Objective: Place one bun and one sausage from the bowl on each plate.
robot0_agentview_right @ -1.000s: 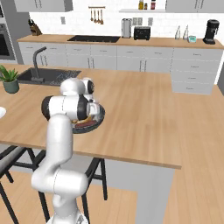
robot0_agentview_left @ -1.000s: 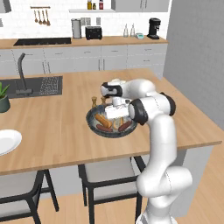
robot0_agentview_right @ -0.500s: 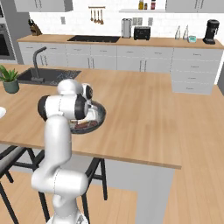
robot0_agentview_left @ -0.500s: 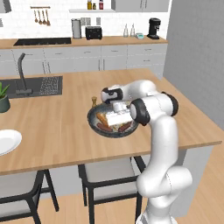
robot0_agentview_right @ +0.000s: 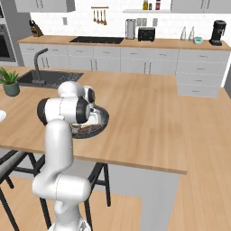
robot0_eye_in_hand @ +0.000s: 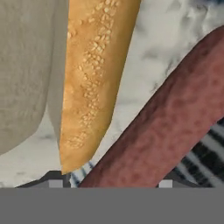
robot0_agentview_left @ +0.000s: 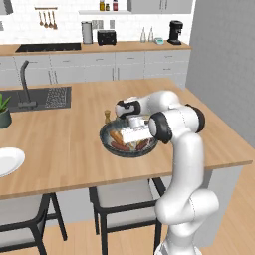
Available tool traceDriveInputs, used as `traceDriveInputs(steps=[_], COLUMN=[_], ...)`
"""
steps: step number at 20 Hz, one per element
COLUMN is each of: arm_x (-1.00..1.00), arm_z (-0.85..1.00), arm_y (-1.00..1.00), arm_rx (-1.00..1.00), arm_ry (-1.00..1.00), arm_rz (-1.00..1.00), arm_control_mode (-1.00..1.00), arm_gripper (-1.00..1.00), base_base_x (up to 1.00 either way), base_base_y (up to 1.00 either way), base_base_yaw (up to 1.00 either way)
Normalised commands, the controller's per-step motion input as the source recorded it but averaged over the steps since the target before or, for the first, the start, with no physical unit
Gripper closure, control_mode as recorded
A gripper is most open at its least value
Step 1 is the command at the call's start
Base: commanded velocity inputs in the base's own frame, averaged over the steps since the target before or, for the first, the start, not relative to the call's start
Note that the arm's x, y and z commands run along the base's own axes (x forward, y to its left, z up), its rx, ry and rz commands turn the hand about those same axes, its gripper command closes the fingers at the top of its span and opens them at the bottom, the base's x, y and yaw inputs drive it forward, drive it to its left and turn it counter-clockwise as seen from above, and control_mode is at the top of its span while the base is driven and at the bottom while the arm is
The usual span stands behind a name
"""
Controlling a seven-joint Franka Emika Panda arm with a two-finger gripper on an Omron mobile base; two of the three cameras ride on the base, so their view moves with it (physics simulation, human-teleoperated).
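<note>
While the arm is bent low over the island counter [robot0_agentview_left: 74, 144], the gripper [robot0_agentview_left: 133, 133] is lowered into the dark bowl [robot0_agentview_left: 108, 140], close above the food. From the hand view the finger tips [robot0_eye_in_hand: 55, 183] are seen only as small dark corners at the bottom, one at each side, with the sausage [robot0_eye_in_hand: 166, 127] and the end of the bun [robot0_eye_in_hand: 89, 78] lying between them. Whether the jaws are spread or already pinching cannot be told, and no contact with either item can be made out.

The bun is seen as a long, golden, seeded shape, its long axis running from the top of the hand view down to a narrow end near the left finger tip. The sausage is laid at a slant beside it, its long axis running from the lower middle to the upper right of that view. A pale rounded shape [robot0_eye_in_hand: 22, 70] is seen to the left of the bun. The mottled light inside of the bowl [robot0_eye_in_hand: 131, 65] shows between bun and sausage.

In the left base view the bowl is placed near the near edge of the counter, with buns and sausages [robot0_agentview_left: 119, 139] lying in it. A white plate [robot0_agentview_left: 7, 160] is set well apart at the far left of the counter. In the right base view the bowl [robot0_agentview_right: 103, 118] is partly hidden behind the arm.
</note>
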Motion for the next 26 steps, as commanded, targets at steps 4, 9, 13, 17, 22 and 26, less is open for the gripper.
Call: traceDriveInputs(steps=[4,9,13,17,22,26], arm_x=[0.0,-0.56,-1.0,-1.0,-0.88,-0.86], arm_z=[0.51,0.79,0.56,0.56,0.51,0.04], arm_y=[0.0,-0.05,-0.18,-0.21,-0.41,-0.25], arm_rx=[-0.03,-0.04,0.05,0.25,0.49,0.08], arm_ry=[-0.08,-0.3,-0.49,-0.25,0.0,0.0], arm_rz=[0.0,0.25,0.37,0.39,0.39,0.28], arm_control_mode=[-1.0,-1.0,-1.0,-1.0,-1.0,-1.0], arm_gripper=[1.0,1.0,1.0,1.0,1.0,1.0], base_base_x=[0.0,0.0,0.0,0.0,0.0,0.0], base_base_y=[0.0,0.0,0.0,0.0,0.0,0.0], base_base_yaw=[0.0,0.0,0.0,0.0,0.0,0.0])
